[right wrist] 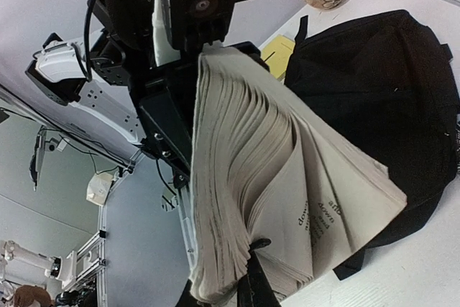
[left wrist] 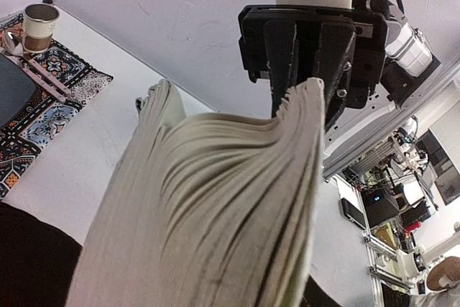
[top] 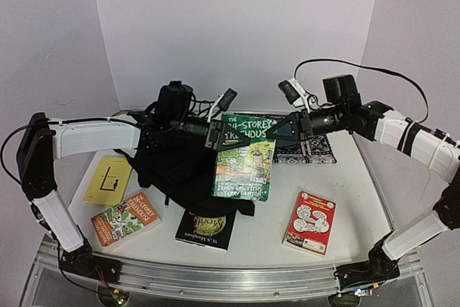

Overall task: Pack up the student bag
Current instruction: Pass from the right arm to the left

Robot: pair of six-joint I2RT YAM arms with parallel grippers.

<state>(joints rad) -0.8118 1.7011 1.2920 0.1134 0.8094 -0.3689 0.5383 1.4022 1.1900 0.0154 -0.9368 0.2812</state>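
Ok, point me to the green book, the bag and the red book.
green book [top: 244, 167], top view, front cover.
bag [top: 175, 174], top view, black fabric left of the book.
red book [top: 310, 222], top view, middle of cover.

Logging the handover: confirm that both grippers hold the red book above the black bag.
Not red: the left gripper and right gripper hold the green book above the black bag, as the top external view shows. The red book lies on the table.
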